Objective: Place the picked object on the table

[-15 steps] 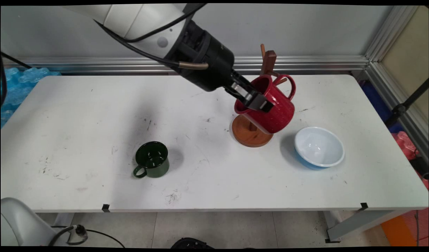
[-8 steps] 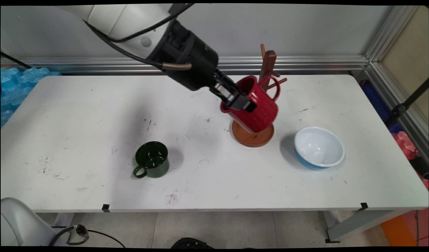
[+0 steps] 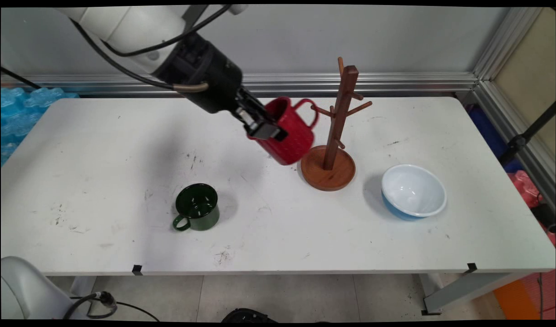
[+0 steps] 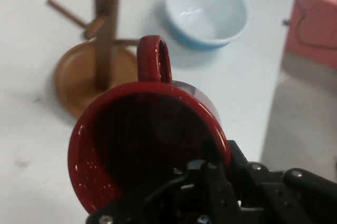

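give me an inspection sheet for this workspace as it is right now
surface: white table, scuffed with dark marks
things: red mug held tilted in the air left of the mug tree, handle toward the tree, clear of its pegs; tree stands upright with no mug on it
clutter: green mug upright near the front; blue bowl with white inside, right of the tree
gripper: gripper shut on the red mug's rim
cables: black cables hang along the arm; one more on the floor at lower left
surroundings: grey wall, blue plastic at left, red and pink items at right
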Controlling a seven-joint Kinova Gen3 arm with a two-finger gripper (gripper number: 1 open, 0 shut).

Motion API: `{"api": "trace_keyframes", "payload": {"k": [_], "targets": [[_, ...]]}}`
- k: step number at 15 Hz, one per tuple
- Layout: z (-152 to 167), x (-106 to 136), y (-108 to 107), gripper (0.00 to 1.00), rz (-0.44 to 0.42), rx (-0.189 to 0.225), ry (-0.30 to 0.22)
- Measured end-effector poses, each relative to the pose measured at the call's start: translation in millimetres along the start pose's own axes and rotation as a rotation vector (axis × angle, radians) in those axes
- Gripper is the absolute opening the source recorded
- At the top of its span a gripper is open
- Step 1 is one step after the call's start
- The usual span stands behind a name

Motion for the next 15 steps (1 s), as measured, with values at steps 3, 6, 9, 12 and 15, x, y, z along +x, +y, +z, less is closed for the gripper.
{"api": "trace_keyframes", "payload": {"k": [3,6,9,12,15], "targets": [[-7,-7,-14,0.00,0.013,0.054,-0.037],[-13,-14,-31,0.00,0.019,0.122,-0.081],[-16,-18,-45,0.00,0.022,0.185,-0.124],[-15,-21,-54,0.00,0.028,0.230,-0.163],[-12,-22,-62,0.00,0.035,0.272,-0.200]]}}
